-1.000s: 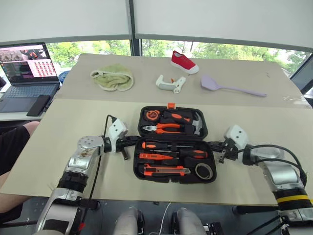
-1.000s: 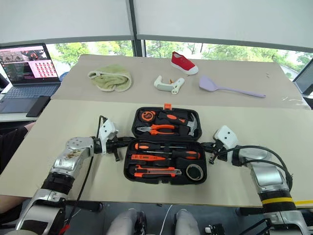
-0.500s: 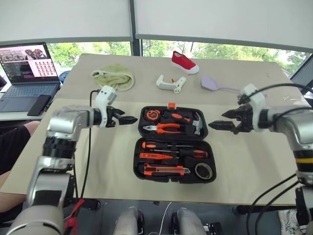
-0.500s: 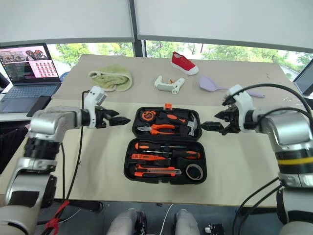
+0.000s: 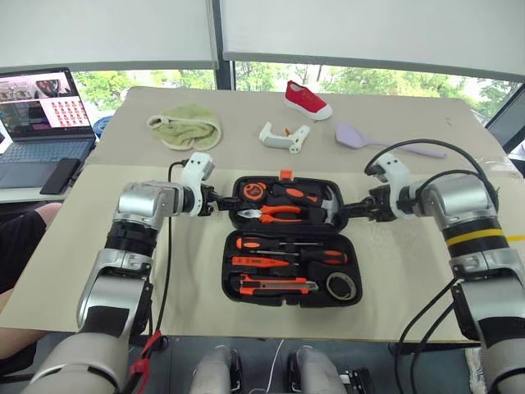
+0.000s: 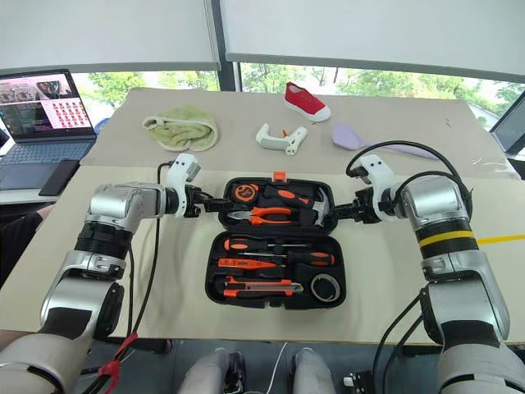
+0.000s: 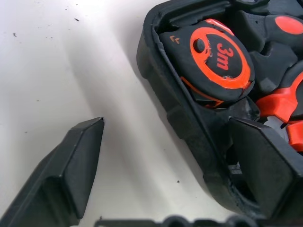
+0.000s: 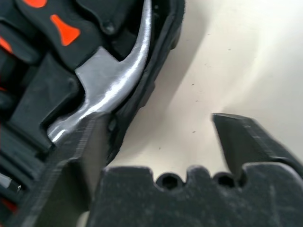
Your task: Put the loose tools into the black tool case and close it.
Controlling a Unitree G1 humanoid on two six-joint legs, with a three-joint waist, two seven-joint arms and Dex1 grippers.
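Note:
The black tool case [image 5: 232, 236] lies open in the middle of the table. Its near half holds two black-and-orange screwdrivers [image 5: 291, 245], a slim orange screwdriver [image 5: 267, 263], the utility knife [image 5: 275, 286] and the tape roll [image 5: 342, 285], all seated in their slots. A tape measure [image 7: 213, 56], pliers [image 5: 279, 214] and a hammer [image 8: 109, 90] fill the far half. My left gripper [image 5: 221, 203] is open astride the far half's left rim. At the right rim my right gripper [image 5: 351, 211] stands open, one finger over the hammer and one over the table.
Behind the case lie a green cloth [image 5: 187, 129], a white handled object [image 5: 283, 138], a red shoe [image 5: 308, 100] and a lilac spatula [image 5: 361, 138]. A laptop [image 5: 41, 115] and a phone [image 5: 61, 175] sit on a side table to the left.
Both grippers left the near half's sides, opened, swung out and up, then closed in on the far half's left and right rims. The case and tools have not moved.

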